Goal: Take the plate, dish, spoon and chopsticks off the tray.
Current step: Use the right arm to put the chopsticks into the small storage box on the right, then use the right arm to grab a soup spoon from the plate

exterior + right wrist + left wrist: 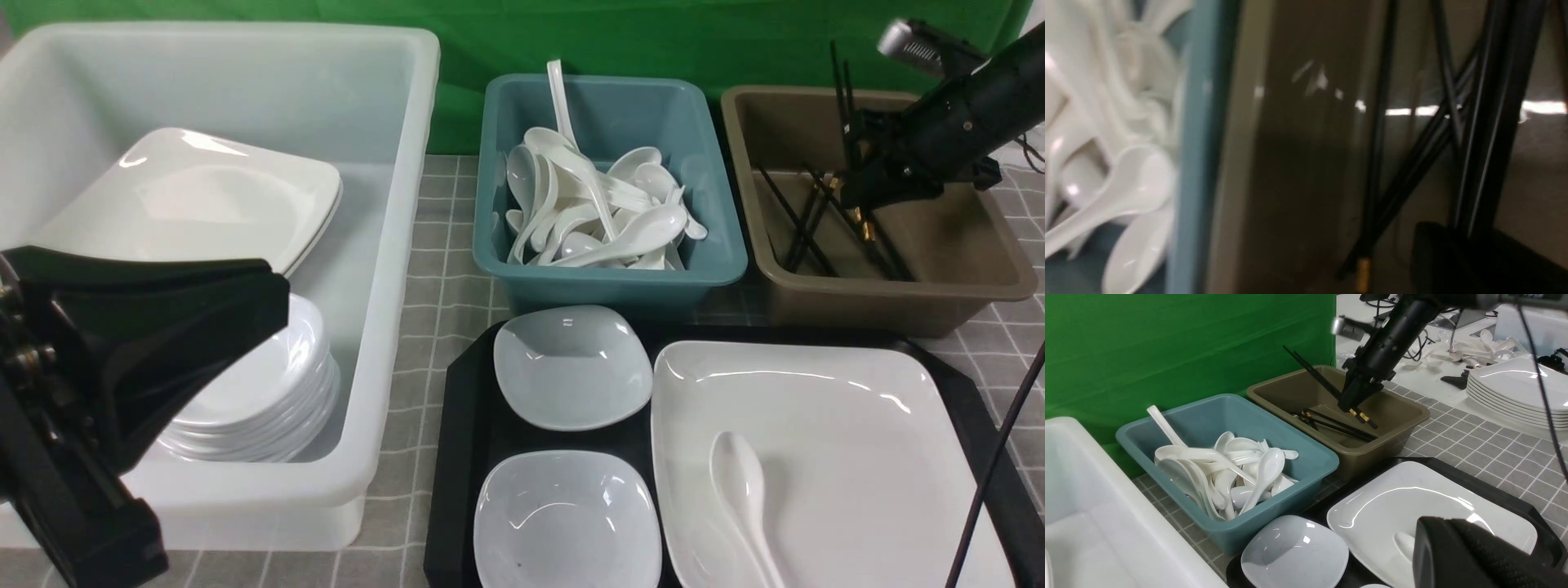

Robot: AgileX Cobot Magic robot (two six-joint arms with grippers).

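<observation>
White spoon (739,490) lies on the square plate (816,408) beside 2 dishes (571,367) on the black tray (457,457); chopsticks (1314,374) stand tilted.

matte black right claw (1351,399), silver ribbed cylinder (1346,328) alongside

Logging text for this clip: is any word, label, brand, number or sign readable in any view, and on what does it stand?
None can be read.
The white tub, blue tub, brown tub, tray, plate, spoon, small dishes and chopsticks carry no visible print.
The right wrist view is blurred; no lettering shows there.
</observation>
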